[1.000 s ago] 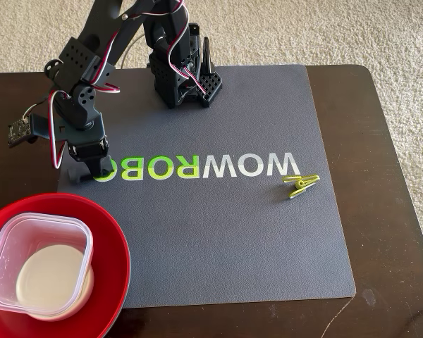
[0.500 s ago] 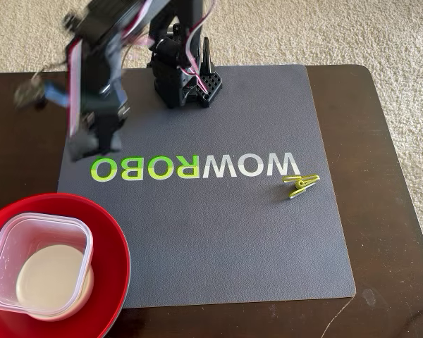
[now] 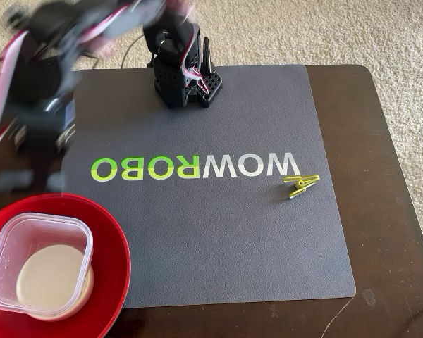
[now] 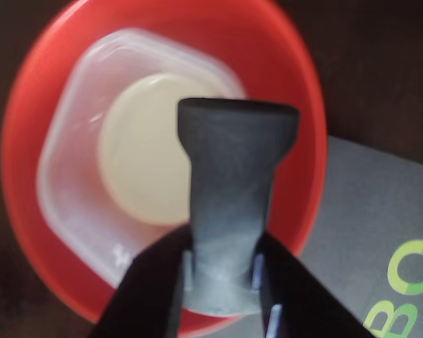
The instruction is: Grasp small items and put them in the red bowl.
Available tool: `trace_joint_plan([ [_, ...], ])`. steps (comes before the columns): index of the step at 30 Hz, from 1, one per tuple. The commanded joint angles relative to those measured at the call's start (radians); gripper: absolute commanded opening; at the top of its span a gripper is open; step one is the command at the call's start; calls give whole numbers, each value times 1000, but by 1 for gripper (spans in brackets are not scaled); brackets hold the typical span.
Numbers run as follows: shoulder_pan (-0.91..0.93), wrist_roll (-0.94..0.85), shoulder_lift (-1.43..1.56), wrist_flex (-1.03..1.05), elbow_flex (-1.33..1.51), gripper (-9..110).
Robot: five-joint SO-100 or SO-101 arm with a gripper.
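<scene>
One red bowl [image 3: 116, 246], one clear square tub [image 3: 14, 239] inside it, one small white bowl [image 3: 49, 278], one yellow-green clothespin [image 3: 300, 184].

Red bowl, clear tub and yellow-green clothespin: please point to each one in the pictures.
red bowl [image 3: 116, 243]: fixed view, bare right rim.
clear tub [image 3: 7, 239]: fixed view, left wall.
yellow-green clothespin [image 3: 300, 184]: fixed view, middle of its body, on the grey mat.

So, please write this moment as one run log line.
gripper: holding nothing | over red bowl | in bowl: clear tub, white bowl | clothespin: on mat
</scene>
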Motion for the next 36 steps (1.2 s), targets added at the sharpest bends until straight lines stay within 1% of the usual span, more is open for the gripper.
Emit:
trace_joint_plan([
  [1, -44, -8, -155, 158, -538, 0],
  [4, -77, -14, -176, 140, -571, 0],
  [6, -92, -18, -225, 135, -661, 0],
  [10, -115, -35, -207, 140, -661, 0],
  [14, -98, -35, -270, 140, -661, 2],
  [19, -75, -43, -267, 155, -600, 25],
  [25, -66, -37, -244, 156, -586, 37],
  [27, -66, -28, -222, 158, -563, 38],
  [28, -69, -6, -192, 158, -503, 38],
  [31, -75, 92, 18, 161, -57, 39],
  [33, -63, 163, 199, 161, 176, 41],
  [34, -58, 172, 253, 161, 244, 41],
  [36, -43, 178, 296, 160, 278, 41],
])
